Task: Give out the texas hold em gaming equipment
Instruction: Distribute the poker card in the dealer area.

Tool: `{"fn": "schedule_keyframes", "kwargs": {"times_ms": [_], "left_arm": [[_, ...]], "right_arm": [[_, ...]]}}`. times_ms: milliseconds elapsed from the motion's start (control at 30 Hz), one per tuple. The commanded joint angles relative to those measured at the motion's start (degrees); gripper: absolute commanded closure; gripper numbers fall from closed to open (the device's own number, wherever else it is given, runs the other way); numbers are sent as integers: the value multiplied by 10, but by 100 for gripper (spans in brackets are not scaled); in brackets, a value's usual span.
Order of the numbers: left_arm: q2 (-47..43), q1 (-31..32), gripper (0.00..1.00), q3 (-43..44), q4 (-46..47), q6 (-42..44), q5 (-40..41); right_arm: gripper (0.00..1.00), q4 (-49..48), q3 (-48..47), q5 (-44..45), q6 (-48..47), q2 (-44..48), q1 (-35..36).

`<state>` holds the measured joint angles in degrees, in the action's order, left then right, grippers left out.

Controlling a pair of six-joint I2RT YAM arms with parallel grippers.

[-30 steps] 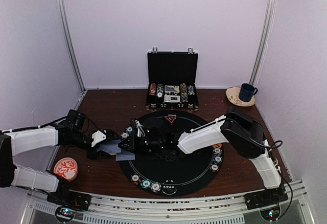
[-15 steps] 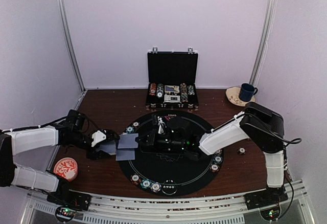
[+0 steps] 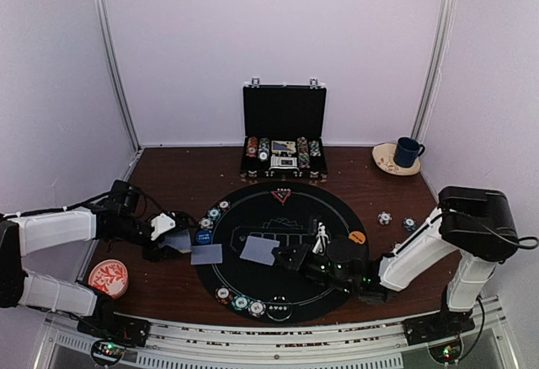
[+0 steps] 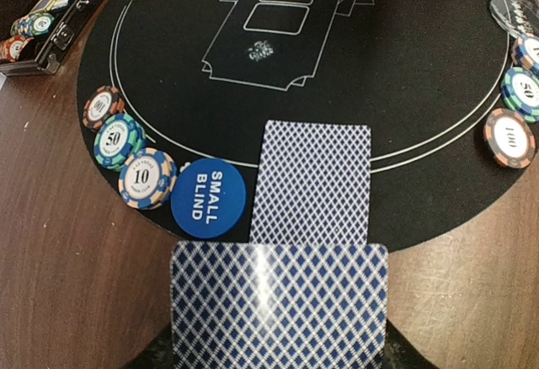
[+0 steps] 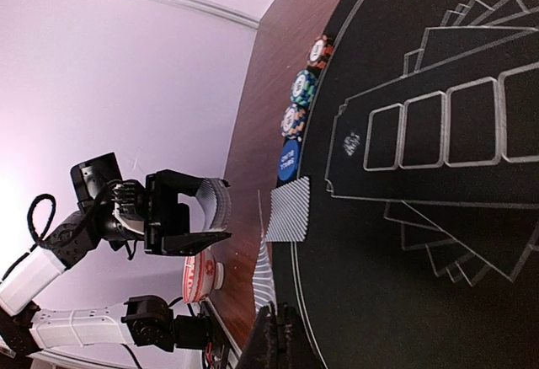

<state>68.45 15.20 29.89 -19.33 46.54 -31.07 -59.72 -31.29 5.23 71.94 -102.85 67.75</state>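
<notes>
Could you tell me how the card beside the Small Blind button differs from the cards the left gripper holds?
The lone card lies flat at the mat's edge, unheld; the held cards sit in the left gripper's jaws. From the wrist, the lone card runs lengthwise, the held cards crosswise. Both have blue lattice backs.

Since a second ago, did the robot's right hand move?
Yes. The right hand has swung rightward across the round black felt mat, from its left edge to about its middle.
</notes>
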Motion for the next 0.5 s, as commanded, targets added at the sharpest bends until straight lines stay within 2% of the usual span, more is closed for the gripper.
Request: {"fn": "schedule_keyframes", "kwargs": {"times_ms": [0,167,267,467], "left_arm": [[-10,-3,90,-6,24,-12,4],[-7,-3,91,-4,26,-17,8],[-10,-3,91,-5,27,-17,10],[-14,-3,90,-4,29,-22,14]], "right_arm": [[100,-68,62,170,45,21,57],[100,-77,103,299,91,25,131],[100,-39,111,373,119,34,172],[100,-14,163,463,181,69,226]]}}
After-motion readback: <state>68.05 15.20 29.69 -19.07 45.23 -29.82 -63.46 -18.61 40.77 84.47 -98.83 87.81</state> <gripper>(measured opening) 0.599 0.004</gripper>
